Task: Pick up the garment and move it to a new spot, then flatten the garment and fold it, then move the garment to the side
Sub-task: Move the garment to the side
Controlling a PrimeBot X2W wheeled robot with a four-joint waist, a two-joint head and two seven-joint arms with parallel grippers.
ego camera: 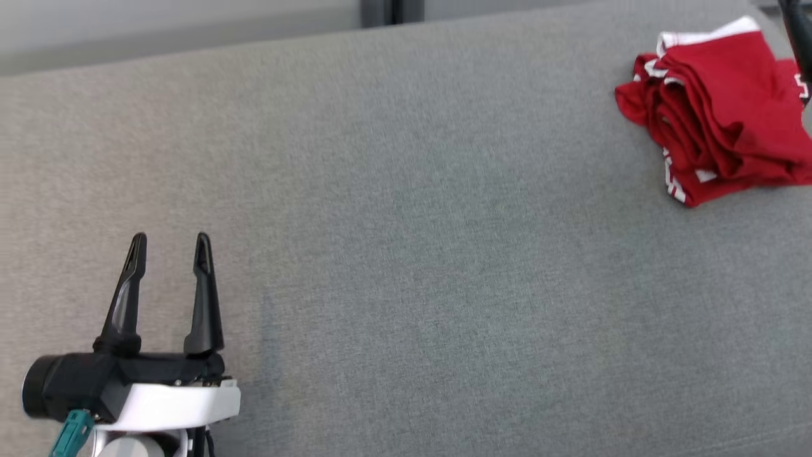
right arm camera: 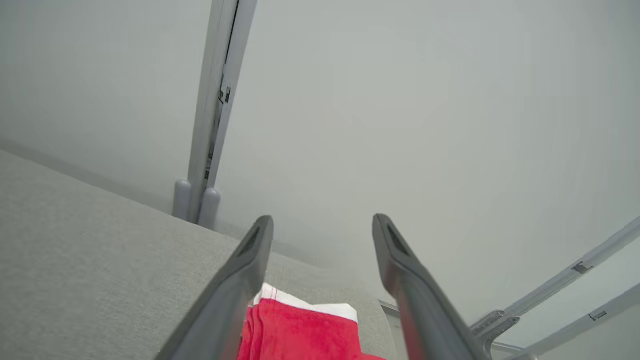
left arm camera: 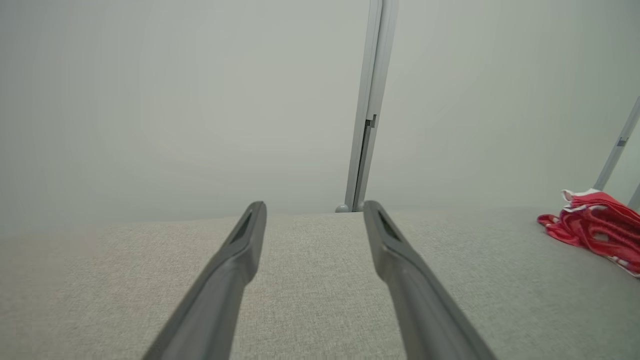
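Note:
A red garment with white trim (ego camera: 717, 114) lies folded in a thick bundle at the far right of the grey fabric surface (ego camera: 406, 254). In the left wrist view the garment (left arm camera: 595, 227) sits far off to the right. My left gripper (ego camera: 170, 249) hovers open over the near left of the surface, nothing between its fingers. The left wrist view shows the left gripper (left arm camera: 314, 210) with its jaws spread. My right gripper (right arm camera: 322, 225) is open above the garment (right arm camera: 300, 332), which lies just below and between its fingers. A dark finger (ego camera: 798, 32) of it shows at the head view's top right corner.
A pale wall runs behind the surface, with a grey vertical post (left arm camera: 370, 105) at its far edge. Slanted grey frame bars (right arm camera: 565, 280) stand beyond the right end of the surface. The surface's far edge (ego camera: 190, 51) lies close behind the garment.

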